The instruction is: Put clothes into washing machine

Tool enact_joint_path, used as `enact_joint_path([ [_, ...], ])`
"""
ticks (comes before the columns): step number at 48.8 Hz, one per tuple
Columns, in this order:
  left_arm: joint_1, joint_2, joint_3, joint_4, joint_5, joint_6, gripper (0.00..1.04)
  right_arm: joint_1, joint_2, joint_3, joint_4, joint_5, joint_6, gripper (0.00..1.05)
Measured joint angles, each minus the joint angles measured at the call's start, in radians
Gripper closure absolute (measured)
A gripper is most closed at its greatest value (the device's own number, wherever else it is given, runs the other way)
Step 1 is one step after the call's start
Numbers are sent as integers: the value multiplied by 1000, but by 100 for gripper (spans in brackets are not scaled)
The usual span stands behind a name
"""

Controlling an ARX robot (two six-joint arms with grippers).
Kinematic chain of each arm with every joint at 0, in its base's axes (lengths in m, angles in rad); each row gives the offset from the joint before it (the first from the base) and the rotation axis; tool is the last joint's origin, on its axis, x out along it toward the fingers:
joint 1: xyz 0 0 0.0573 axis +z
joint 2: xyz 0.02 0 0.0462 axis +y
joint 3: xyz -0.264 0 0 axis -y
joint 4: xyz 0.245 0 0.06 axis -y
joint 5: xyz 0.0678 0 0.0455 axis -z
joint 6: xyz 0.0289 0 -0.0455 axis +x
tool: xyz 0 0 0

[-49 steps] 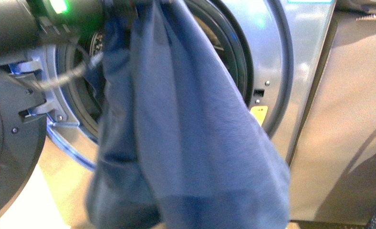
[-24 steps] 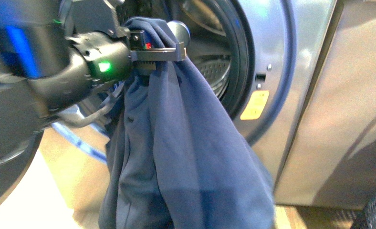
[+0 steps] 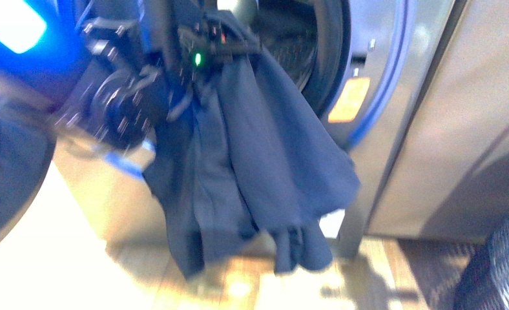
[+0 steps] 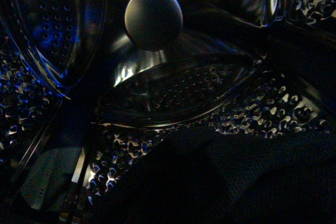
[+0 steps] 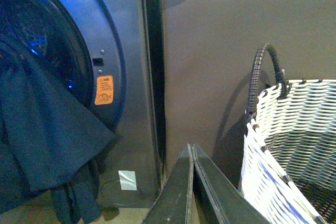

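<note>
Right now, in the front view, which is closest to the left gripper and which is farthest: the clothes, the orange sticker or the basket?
1. Clothes: hanging from the left gripper at the washing machine opening.
2. Sticker: on the machine's front, just right of the opening.
3. Basket: low in the far right corner, well away.

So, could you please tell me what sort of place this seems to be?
Probably a home laundry area: a silver-grey front-loading washing machine with a perforated shiny steel drum, a dark navy knit garment hanging at its porthole, and a white woven basket nearby.
</note>
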Motion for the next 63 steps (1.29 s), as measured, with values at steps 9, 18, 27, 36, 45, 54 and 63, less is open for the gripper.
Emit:
enact_joint_path([
  [9, 23, 122, 208, -108, -14, 38, 98, 0, 0, 0, 0, 0, 0, 102],
  [18, 38, 236, 422, -240, -34, 52, 98, 0, 0, 0, 0, 0, 0, 102],
  [27, 43, 359, 667, -378, -64, 58, 98, 0, 0, 0, 0, 0, 0, 102],
  [36, 51, 472, 888, -435, -143, 67, 98, 0, 0, 0, 0, 0, 0, 102],
  [45, 65, 540, 1035, -470, -182, 79, 98, 0, 0, 0, 0, 0, 0, 102],
  [54, 72, 645, 1251, -576, -195, 92, 98, 0, 0, 0, 0, 0, 0, 102],
  [63, 72, 737, 1420, -624, -222, 125, 98, 0, 0, 0, 0, 0, 0, 102],
])
